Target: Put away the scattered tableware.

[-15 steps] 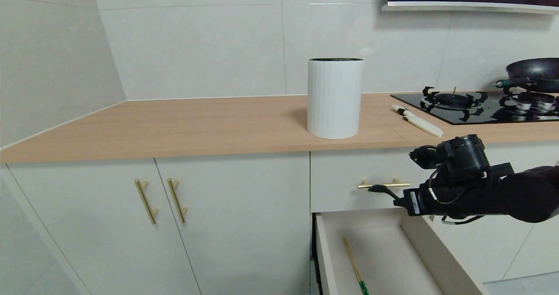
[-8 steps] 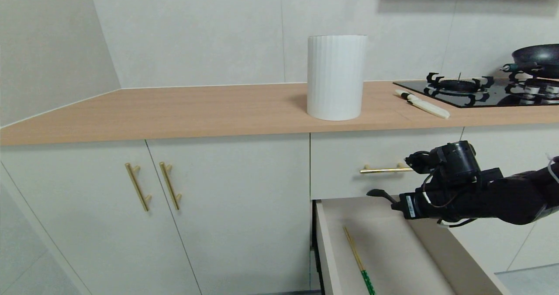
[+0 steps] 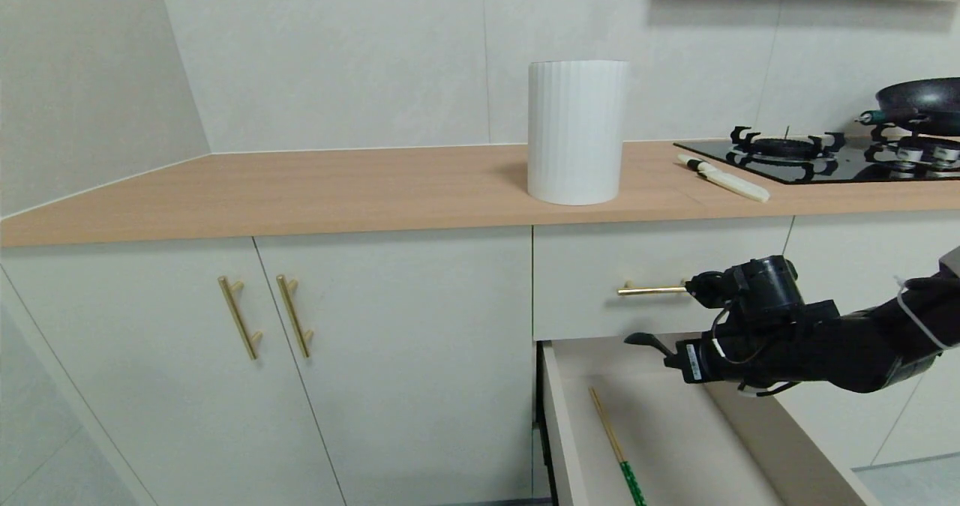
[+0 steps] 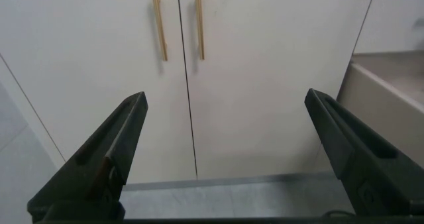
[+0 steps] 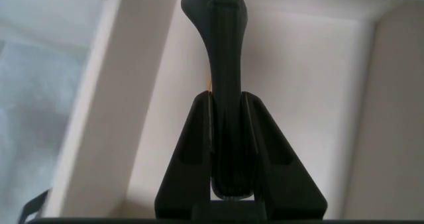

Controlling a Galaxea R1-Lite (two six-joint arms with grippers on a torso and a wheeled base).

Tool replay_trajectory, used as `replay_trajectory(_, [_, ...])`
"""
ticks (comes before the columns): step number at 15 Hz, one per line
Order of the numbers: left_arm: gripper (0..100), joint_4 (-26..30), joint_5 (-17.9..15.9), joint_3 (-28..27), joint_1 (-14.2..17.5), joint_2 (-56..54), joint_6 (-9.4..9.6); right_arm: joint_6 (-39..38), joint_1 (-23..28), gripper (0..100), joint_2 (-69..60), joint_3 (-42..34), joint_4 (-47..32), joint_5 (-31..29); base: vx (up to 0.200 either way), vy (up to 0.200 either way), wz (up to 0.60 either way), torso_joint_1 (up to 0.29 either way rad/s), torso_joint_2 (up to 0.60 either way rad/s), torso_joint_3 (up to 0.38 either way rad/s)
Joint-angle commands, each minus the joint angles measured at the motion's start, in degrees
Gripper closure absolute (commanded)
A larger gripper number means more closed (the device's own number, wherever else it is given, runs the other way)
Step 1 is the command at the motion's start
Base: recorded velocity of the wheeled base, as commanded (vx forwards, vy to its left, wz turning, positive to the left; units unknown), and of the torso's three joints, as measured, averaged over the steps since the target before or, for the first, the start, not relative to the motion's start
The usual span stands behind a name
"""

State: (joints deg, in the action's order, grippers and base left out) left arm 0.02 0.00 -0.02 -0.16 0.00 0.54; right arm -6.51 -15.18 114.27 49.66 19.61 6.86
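Okay, right claw (image 3: 679, 354) clamped on the black utensil (image 3: 643, 339) over the drawer (image 3: 559, 431), I'd lower it flat before releasing.

No legible text, number or sign. White sticker (image 3: 694, 363) on the right arm (image 3: 840, 348), near the wrist: dark print on it, too small to read. Chopsticks (image 3: 613, 446) in the open drawer (image 3: 559, 435): the green ends carry pale specks, pattern or characters, cannot tell.
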Motion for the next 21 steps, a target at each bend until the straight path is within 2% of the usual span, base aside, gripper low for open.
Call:
replay_trajectory(1, [0, -0.02, 0.0, 0.02, -0.02, 0.0, -0.01, 0.01, 0.32, 100, 5.17, 0.35, 2.53, -1.41, 0.0, 0.0, 0.0, -0.022, 0.06, 0.036])
replay_trajectory(3, [0, -0.02, 0.0, 0.02, 0.07, 0.0, -0.01, 0.01, 1.64, 100, 9.3, 1.75, 4.38, -3.79, 0.0, 0.0, 0.0, 0.0, 0.0, 0.0])
replay_trajectory(6, [0, -0.02, 0.0, 0.02, -0.02, 0.0, -0.01, 0.09, 3.84, 100, 15.1, 5.27, 2.71, -4.05, 0.0, 0.0, 0.0, 0.0, 0.0, 0.0])
replay_trajectory(11, [0, -0.02, 0.0, 0.02, -0.02, 0.0, -0.01, 0.97, 3.84, 100, 23.63, 9.84, -0.81, -8.01, 0.0, 0.0, 0.0, 0.0, 0.0, 0.0])
replay_trajectory(15, [0, -0.02, 0.0, 0.02, -0.02, 0.0, -0.01, 2.47, 3.22, 100, 25.21, 12.74, -6.34, -11.61, 0.0, 0.0, 0.0, 0.0, 0.0, 0.0])
replay_trajectory(21, [0, -0.02, 0.0, 0.02, -0.02, 0.0, -0.01, 2.38, 2.7, 100, 25.65, 15.29, -10.74, -11.96, 0.0, 0.0, 0.0, 0.0, 0.0, 0.0])
